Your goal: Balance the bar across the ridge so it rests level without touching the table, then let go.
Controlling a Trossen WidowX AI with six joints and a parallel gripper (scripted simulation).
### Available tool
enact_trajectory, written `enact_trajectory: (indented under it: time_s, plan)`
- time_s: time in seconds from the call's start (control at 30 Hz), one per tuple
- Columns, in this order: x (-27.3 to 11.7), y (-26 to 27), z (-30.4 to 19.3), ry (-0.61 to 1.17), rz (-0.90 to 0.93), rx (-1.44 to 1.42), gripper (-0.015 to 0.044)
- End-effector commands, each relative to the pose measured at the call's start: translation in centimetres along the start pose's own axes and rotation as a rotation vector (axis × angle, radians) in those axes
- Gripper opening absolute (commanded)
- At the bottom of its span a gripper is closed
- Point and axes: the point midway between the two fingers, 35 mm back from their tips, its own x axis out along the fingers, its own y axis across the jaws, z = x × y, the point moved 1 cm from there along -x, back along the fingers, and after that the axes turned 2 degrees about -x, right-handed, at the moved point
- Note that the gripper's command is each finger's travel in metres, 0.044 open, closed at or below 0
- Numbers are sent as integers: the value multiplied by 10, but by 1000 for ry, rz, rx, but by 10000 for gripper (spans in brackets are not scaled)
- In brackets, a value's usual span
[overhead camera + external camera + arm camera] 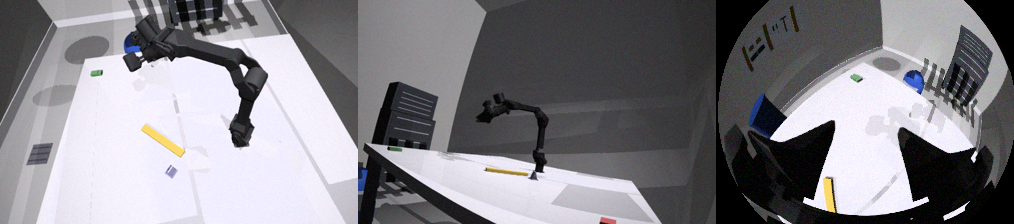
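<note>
Pincer [135,47] [481,118] [868,128] raised, yellow bar [163,140] [506,172] [829,194] well below

The way down onto the bar [163,140] [507,172] [830,195] is open from above, along both its long sides. Only a narrow gap parts its near right end from the ridge [171,171] [533,175], a low obstacle. The arm [205,53] [523,107] blocks the far side overhead, its foot standing to the right. 1 green block [96,73] [395,149] [856,78] sits far left.
</note>
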Motion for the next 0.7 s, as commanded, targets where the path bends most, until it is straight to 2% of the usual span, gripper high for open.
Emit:
enact_trajectory:
  time_s: [0.0,0.33,0.67]
  plan:
    - [8,17,-21,91,20,3,315]
    - [22,64,-99,393,36,-28,315]
    - [14,100,-176,681,-1,-93,315]
